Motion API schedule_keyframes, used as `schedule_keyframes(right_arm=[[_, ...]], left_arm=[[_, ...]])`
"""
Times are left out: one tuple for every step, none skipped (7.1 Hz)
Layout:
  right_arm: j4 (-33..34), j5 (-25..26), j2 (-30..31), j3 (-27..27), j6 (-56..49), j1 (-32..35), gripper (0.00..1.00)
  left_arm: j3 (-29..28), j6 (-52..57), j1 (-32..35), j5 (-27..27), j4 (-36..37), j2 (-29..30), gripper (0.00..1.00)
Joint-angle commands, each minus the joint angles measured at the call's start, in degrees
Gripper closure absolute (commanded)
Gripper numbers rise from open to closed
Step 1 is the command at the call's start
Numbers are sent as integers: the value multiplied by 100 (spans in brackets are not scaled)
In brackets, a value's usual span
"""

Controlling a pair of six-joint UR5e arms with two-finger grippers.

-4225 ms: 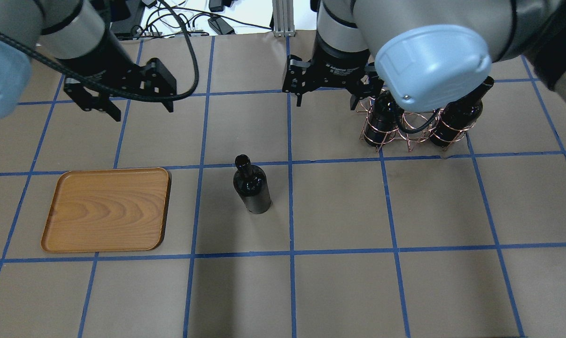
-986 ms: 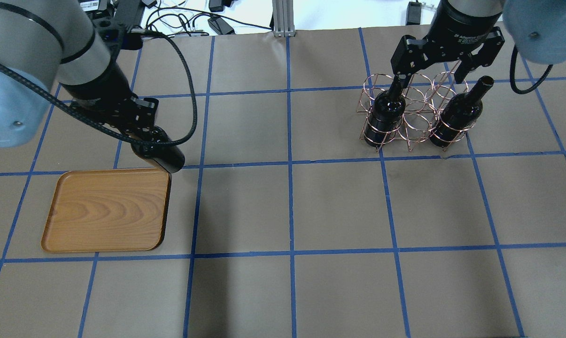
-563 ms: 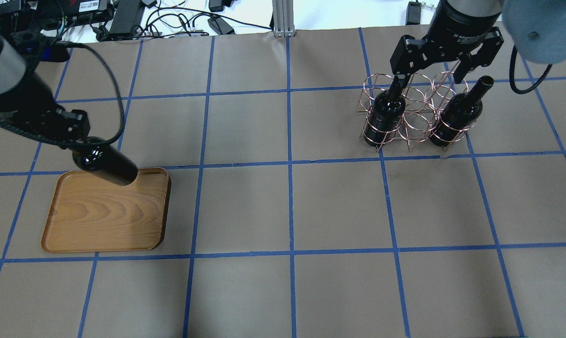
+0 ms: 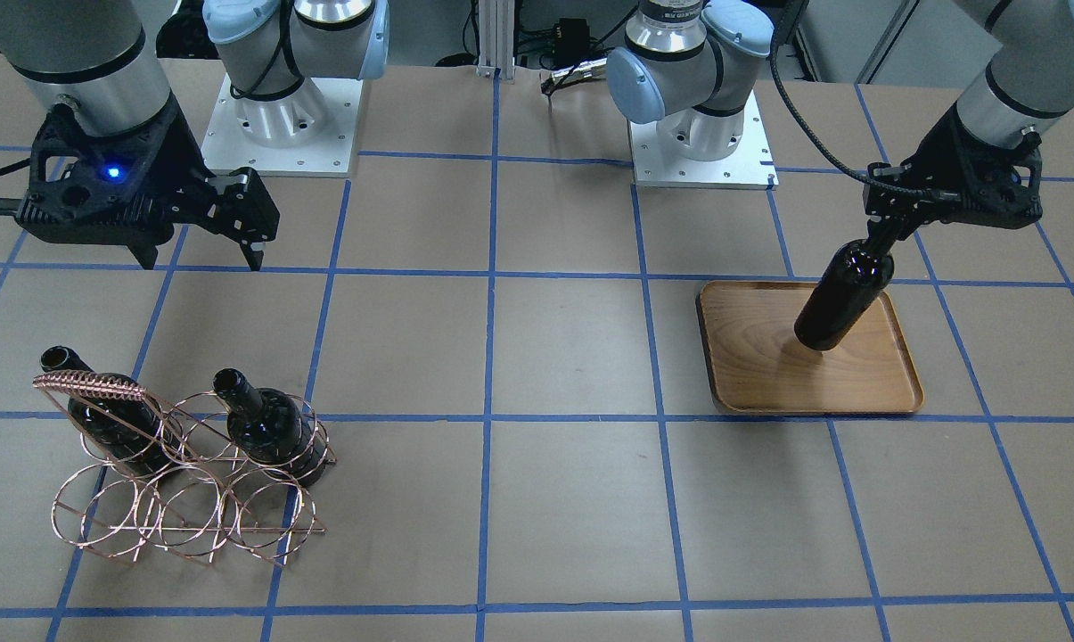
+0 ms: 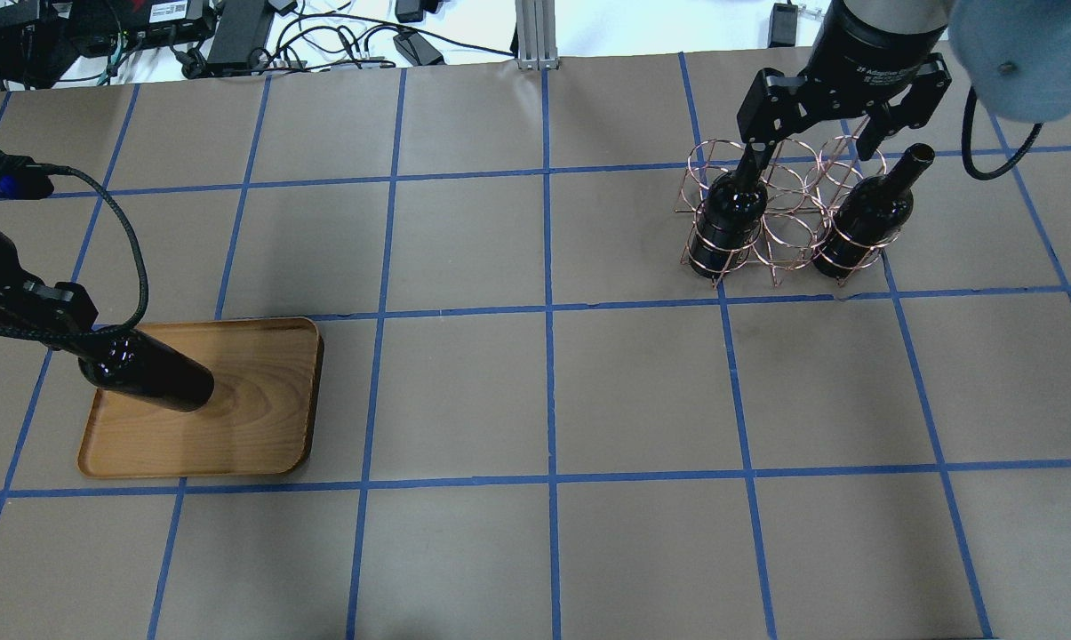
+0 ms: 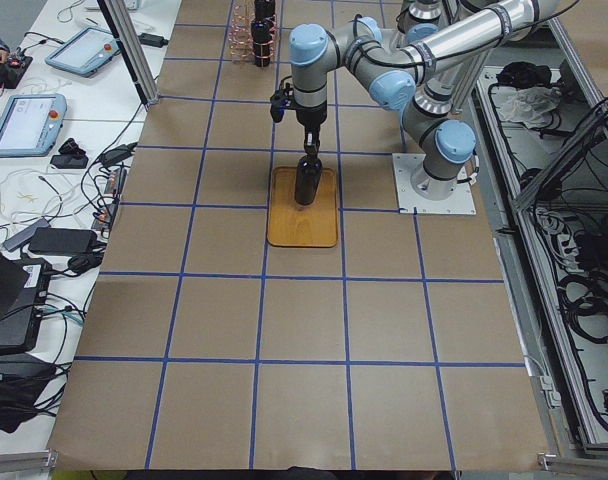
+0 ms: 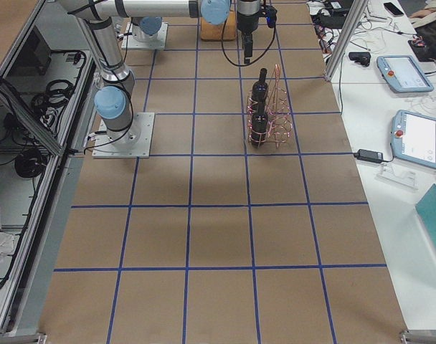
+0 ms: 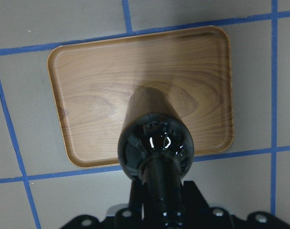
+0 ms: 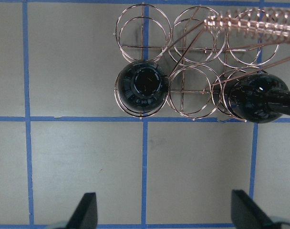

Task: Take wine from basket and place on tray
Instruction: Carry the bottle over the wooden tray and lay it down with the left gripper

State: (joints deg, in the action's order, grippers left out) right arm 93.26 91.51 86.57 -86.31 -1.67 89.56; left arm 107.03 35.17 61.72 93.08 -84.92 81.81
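My left gripper (image 4: 893, 230) is shut on the neck of a dark wine bottle (image 4: 844, 299) and holds it upright over the wooden tray (image 4: 866, 392). Its base is close to the tray; I cannot tell whether it touches. The overhead view shows the bottle (image 5: 148, 378), the tray (image 5: 259, 418) and the left gripper (image 5: 64, 324). The left wrist view shows bottle (image 8: 157, 145) and tray (image 8: 97, 90). My right gripper (image 5: 812, 142) is open and empty above the copper wire basket (image 5: 788, 233), which holds two more bottles (image 5: 726, 213) (image 5: 864, 222).
The basket (image 4: 189, 508) stands near the table's right end, its coiled handle (image 4: 91, 385) on top. Both arm bases (image 4: 278, 125) (image 4: 697, 134) sit at the robot's side. Cables and boxes (image 5: 233, 27) and a metal post (image 5: 531, 36) line the far edge.
The left arm has carried the bottle from beside the tray's far right corner to over the tray's middle. Earlier that bottle stood alone mid-table. The right gripper stays open over the basket.
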Motion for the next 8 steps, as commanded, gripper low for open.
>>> schedule_keyframes(right_arm=[[0,-2,0,0,0,0,0],[0,7,0,0,0,0,0],[0,-2,0,0,0,0,0],[8,-10,0,0,9,0,0],[17,-2,0,0,9,0,0],[26,-2,0,0,0,0,0],[17,16,0,0,0,0,0],[8,68,0,0,0,-9,0]], left_arm=[[37,391,-11,17,28,36,74],[37,499,-11,35,2,36,52],[29,517,-11,35,-7,36,47],[29,526,-3,26,-7,45,41],[-24,526,-2,17,-7,45,34],[-85,465,41,26,28,28,29],[-338,177,85,-26,-15,62,24],[-654,-739,294,-79,-77,150,19]])
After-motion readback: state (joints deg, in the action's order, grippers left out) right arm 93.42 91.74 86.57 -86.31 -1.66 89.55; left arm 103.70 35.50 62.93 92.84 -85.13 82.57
